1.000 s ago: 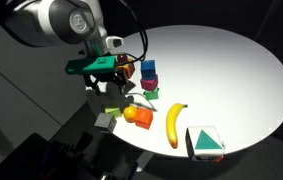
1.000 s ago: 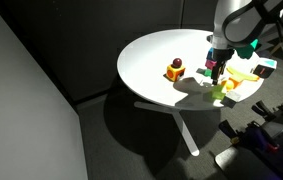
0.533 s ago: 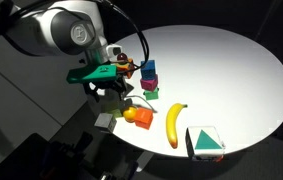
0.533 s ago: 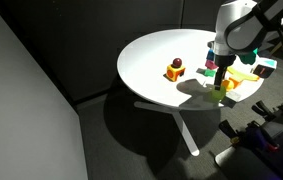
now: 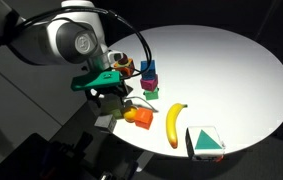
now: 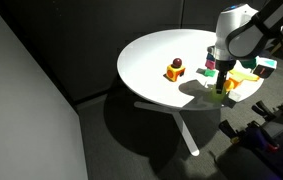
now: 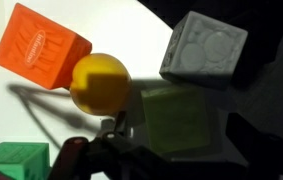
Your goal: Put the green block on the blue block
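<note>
A white round table stands in a dark room. The gripper hangs over its left edge; the pincer is apart. In the wrist view, the green block lies lower centre on the table, below a gray cube. The blue block sits to the gripper's right.

Orange plastic-looking block: smooth, semi-gloss, w/ raised lettering moulded into the face. Round yellow ball: smooth, matt, no shine spot. Grey cube: matt, embossed circles & border on faces. Pale yellow-green cube: matt, faint relief on top, sits in shadow. White round tabletop: smooth, even, approx. matt. Robot arm's silver-grey shell: glossy; plastic vs metal can't tell.
</note>
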Controlling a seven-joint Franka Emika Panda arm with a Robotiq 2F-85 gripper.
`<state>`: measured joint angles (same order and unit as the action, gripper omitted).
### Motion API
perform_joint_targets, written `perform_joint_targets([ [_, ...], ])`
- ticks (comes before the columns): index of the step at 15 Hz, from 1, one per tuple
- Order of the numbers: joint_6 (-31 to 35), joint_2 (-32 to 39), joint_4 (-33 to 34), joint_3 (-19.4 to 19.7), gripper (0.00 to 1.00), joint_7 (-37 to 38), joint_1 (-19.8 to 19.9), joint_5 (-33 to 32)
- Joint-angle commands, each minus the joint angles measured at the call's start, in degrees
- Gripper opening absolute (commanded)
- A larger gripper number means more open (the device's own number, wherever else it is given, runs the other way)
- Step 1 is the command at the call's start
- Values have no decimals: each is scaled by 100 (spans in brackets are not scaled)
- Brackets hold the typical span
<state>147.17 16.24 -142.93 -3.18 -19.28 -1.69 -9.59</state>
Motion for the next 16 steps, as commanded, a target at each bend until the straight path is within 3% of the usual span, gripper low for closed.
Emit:
perform_joint_targets([
  [1, 194, 36, -55, 30, 100, -85, 71, -185],
  [3, 216, 87, -39, 35, 100, -87, 81, -179],
  [4, 213, 108, -30, 32, 75, -85, 86, -157],
  [5, 222, 120, -29, 36, 74, -83, 88, -159],
  [10, 132, 108, -3, 28, 34, -22, 103, -80],
  [16, -141, -198, -30, 123, 31, 173, 112, -44],
])
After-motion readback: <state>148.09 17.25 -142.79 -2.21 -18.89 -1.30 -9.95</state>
